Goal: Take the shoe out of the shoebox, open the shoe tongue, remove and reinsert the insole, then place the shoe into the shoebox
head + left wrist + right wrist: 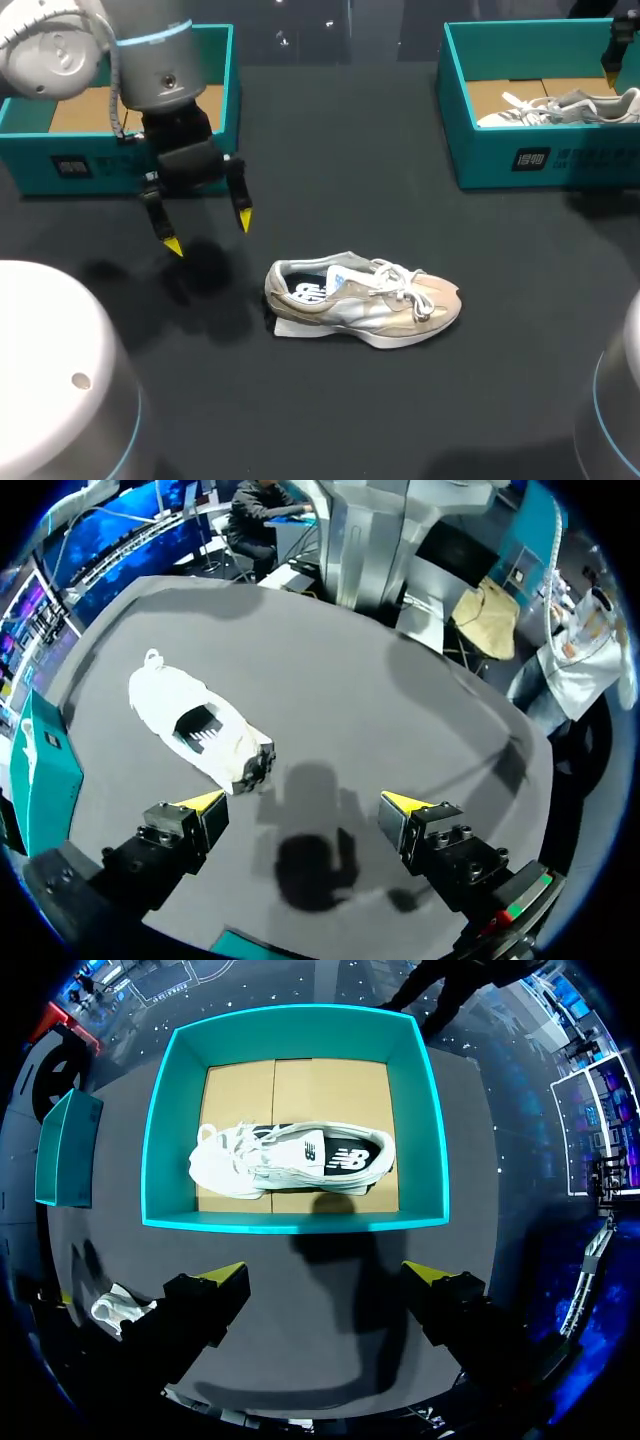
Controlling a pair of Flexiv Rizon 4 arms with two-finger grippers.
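A beige and white shoe (362, 300) stands upright on the dark table, its laces loose and its heel facing the left arm. A pale flat piece (290, 328) sticks out under its heel. My left gripper (208, 232) hangs open to the left of the shoe, apart from it. In the left wrist view the shoe (200, 725) lies ahead of one finger of that gripper (305, 802). My right gripper (327, 1275) hovers open, holding nothing, just short of the right teal shoebox (300, 1222), which holds a second white shoe (290, 1160).
A teal shoebox (215, 60) with a bare cardboard floor stands at the back left, behind my left arm. The right shoebox (540, 160) with its shoe (560, 108) stands at the back right. Dark open tabletop lies between the boxes and in front of the shoe.
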